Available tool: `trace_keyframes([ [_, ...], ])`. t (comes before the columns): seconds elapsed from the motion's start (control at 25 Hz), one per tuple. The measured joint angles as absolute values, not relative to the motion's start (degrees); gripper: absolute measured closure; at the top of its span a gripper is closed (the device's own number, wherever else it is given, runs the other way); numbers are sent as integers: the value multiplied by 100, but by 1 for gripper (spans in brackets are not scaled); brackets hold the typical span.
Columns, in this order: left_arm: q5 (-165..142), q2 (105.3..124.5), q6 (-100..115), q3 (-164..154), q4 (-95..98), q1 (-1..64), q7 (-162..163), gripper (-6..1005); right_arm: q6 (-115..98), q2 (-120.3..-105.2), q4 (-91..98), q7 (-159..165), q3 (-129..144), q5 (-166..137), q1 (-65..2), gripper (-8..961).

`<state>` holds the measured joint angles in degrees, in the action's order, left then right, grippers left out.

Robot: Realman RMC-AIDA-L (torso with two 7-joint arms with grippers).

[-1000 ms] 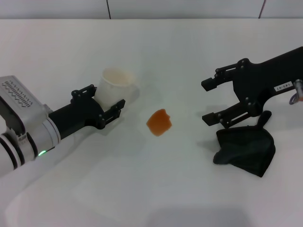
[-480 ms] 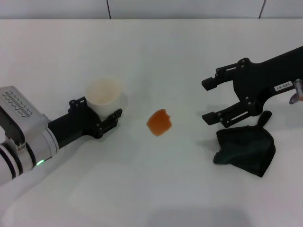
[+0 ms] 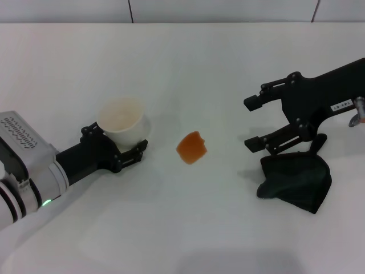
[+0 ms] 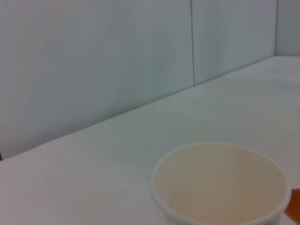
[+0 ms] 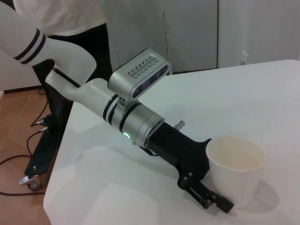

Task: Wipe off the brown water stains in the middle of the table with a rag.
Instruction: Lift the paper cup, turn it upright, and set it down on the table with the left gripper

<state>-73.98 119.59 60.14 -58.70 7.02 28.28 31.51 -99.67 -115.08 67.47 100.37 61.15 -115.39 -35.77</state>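
The brown water stain (image 3: pixel 191 148) is a small orange-brown blob in the middle of the white table (image 3: pixel 188 63). The black-green rag (image 3: pixel 296 181) lies bunched at the right. My right gripper (image 3: pixel 251 123) is open and empty, just beyond the rag's far edge and right of the stain. My left gripper (image 3: pixel 117 145) is open around a white paper cup (image 3: pixel 121 120), left of the stain. The cup also shows in the left wrist view (image 4: pixel 220 183) and in the right wrist view (image 5: pixel 236 164), where the left gripper (image 5: pixel 206 197) is open at its side.
A tiled wall edge (image 3: pixel 171 11) runs along the table's far side. In the right wrist view a person in white (image 5: pixel 61 14) stands past the table's left end, with cables on a wooden floor (image 5: pixel 18 140).
My left gripper has carried the white cup leftward and toward the table's front, away from the stain. The right gripper, the rag and the stain have stayed put.
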Motion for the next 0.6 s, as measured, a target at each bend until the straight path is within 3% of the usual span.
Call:
trace_keyframes([
  [0.16,-7332,11962,6018,-5865,708,2846,3167,175,-9967,-11511,6747,10037,6121,-11536,-3577,160],
  [0.6,-7087,11955,6351,-5864,736,2593,3138,110,-9965,-11507,6750,10037,6105,-11557,-3581,163],
])
